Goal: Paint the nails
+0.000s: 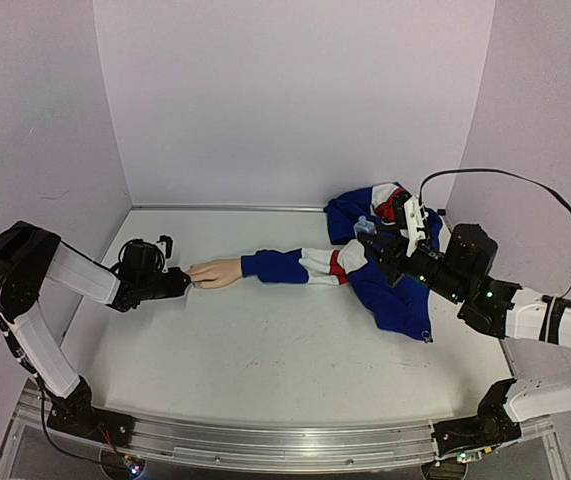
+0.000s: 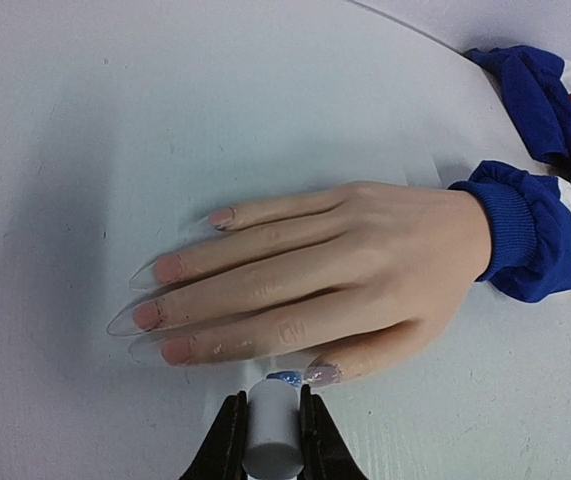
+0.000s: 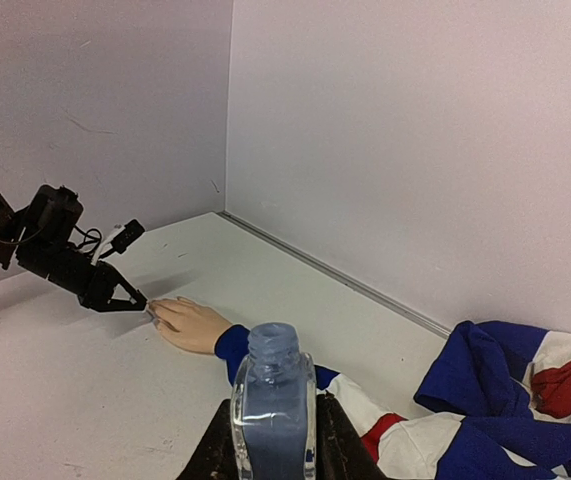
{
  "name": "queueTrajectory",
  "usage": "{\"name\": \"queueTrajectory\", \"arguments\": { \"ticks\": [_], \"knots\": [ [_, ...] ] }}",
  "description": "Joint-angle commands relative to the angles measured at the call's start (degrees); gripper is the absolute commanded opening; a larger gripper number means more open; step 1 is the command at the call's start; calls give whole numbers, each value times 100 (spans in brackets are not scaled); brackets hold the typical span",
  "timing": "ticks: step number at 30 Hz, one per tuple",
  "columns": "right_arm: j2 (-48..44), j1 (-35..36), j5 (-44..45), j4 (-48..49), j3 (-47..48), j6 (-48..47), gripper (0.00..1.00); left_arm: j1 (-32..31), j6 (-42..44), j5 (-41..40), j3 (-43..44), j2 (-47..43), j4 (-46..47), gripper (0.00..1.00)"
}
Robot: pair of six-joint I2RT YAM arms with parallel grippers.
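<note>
1. Closest to the left wrist camera, the left fingers (image 2: 270, 400) are closed on a short white cylindrical cap (image 2: 270, 445), which seems to be the handle of a polish brush. They pinch it from both sides and nothing else is in their grip.
2. Just past the cap, a small blue brush tip (image 2: 285, 378) sticks out and meets the thumb nail (image 2: 322, 375), which looks glossy with a bluish tint. I cannot tell how much of it is coated.
3. Beyond the thumb lies the rest of the pale flesh-coloured mannequin hand (image 2: 365, 260), palm down on the white surface (image 2: 165, 120). The long clear nails (image 2: 150, 315) of its four fingers look unpainted.
4. The hand's long axis runs crosswise to the brush. The fingertips point to the left in the wrist view and the ribbed blue sleeve cuff (image 2: 515, 235) is at the right. Reaching the next nail would, I judge, mean moving forward and to the left over the thumb, towards the index tip.
5. The left arm is much the nearer of the two, its fingers right at the mannequin's fingertips. The right arm sits well apart, at the far end of the sleeve.
6. Over there the right fingers (image 3: 273, 420) are clamped on a small clear bottle of bluish liquid (image 3: 270, 390), held upright with its neck uncapped.
7. Farthest back, a crumpled blue, white and red jacket (image 3: 525, 400) lies near the wall.
</note>
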Motion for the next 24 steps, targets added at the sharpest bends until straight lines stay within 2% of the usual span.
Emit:
{"name": "queueTrajectory", "arguments": {
  "ticks": [1, 9, 14, 24],
  "knots": [
    [-140, -19, -86, 453, 16, 44, 0, -14, -61, -82, -28, -375, 105, 0],
    [-197, -21, -121, 451, -1, 59, 0, -14, 118, 36, -282, -927, -194, 0],
    [-215, -21, -141, 451, 0, 58, 0, -93, 261, 422, -55, -689, -221, 0],
    [-220, -20, -103, 451, -17, 45, 0, -285, 301, 175, 257, -222, -199, 0]
  ]
}}
